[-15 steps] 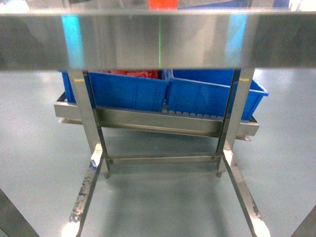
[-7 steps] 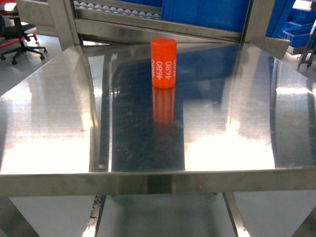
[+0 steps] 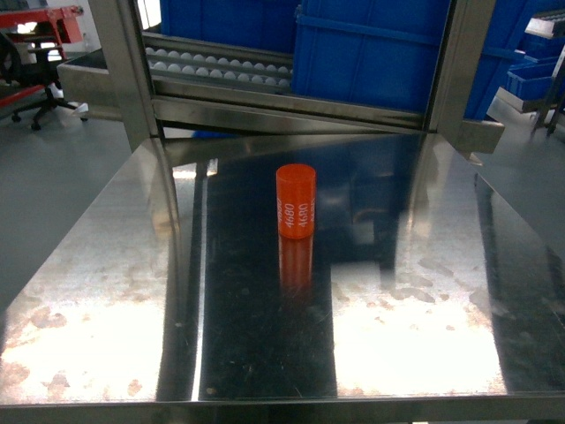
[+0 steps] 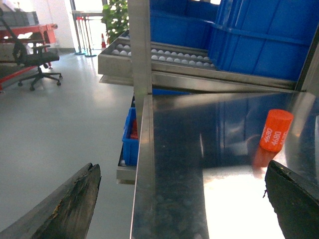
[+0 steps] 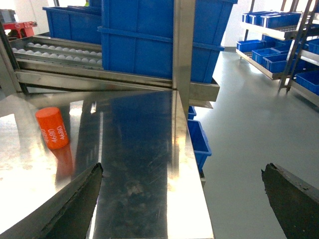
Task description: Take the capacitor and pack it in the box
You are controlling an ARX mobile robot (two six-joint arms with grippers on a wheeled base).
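The capacitor point(image 3: 296, 200), an orange cylinder printed "4680", stands upright near the middle of the steel table point(image 3: 415, 309). The left wrist view has the capacitor point(image 4: 275, 130) at the right and the right wrist view has the capacitor point(image 5: 52, 128) at the left. My left gripper point(image 4: 182, 201) is open over the table's left edge, nothing between its fingers. Over the table's right edge, my right gripper point(image 5: 182, 199) is open and empty too. Neither gripper shows in the head view. The box is out of view.
Large blue bins point(image 3: 371, 53) sit on a roller rack point(image 3: 221, 66) behind the table, between steel posts point(image 3: 124, 62). A smaller blue bin point(image 5: 198, 139) stands on the rack's low shelf past the table's right side, another blue bin point(image 4: 130, 142) past its left. An office chair point(image 4: 35, 59) stands far left.
The head view has risen from below the table to above it, so the tabletop and capacitor now show from higher up. The capacitor has not moved on the table.
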